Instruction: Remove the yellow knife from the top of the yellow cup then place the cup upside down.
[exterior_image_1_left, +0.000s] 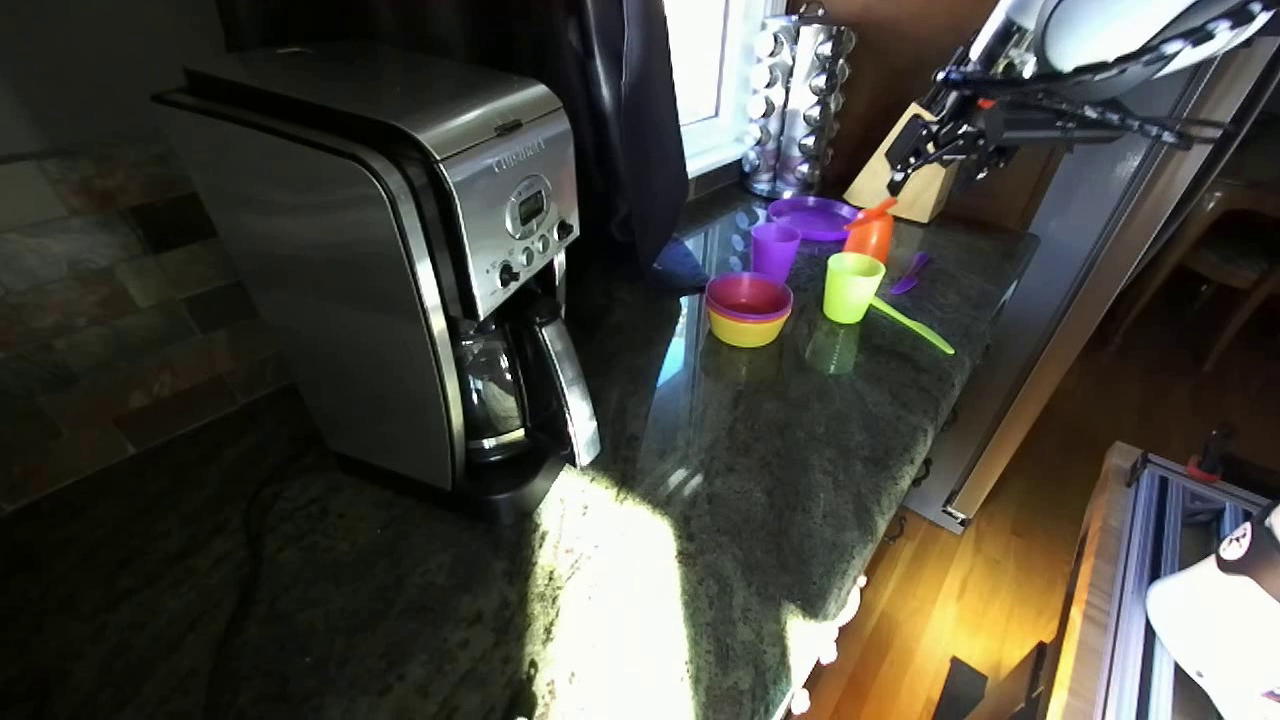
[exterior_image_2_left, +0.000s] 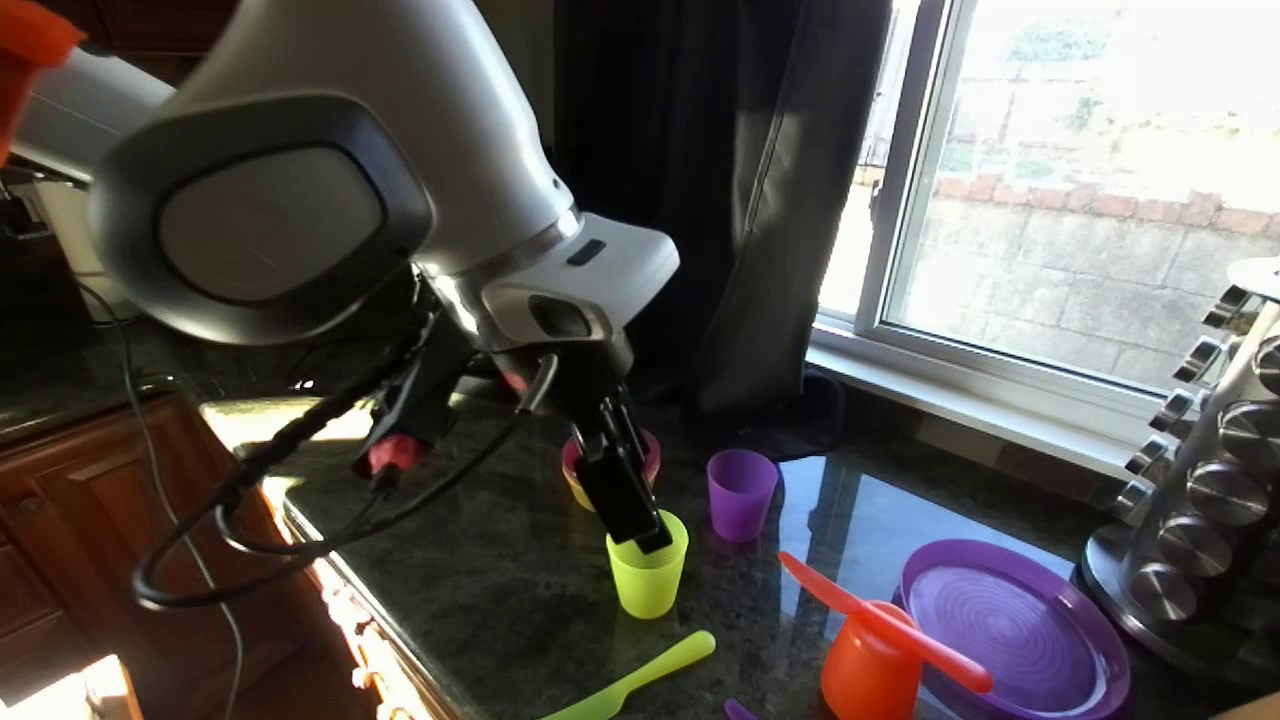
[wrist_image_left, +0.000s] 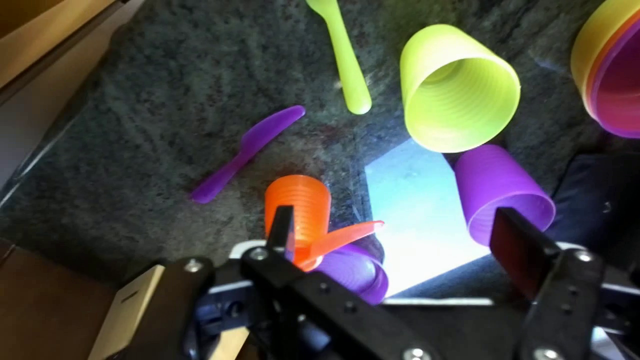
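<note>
Upper right of my wrist view: yellow cup (wrist_image_left: 459, 90) stands mouth up | yellow knife (wrist_image_left: 345, 57) lies off it, upper middle: done, I think | my gripper (wrist_image_left: 396, 236): spread, empty | flip not done

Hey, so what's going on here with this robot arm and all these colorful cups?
A robot arm has its open gripper above the counter, holding nothing. The yellow knife is off the yellow cup and lies on the counter beside it. The cup stands upright, mouth up, so turning it over is not yet done.
</note>
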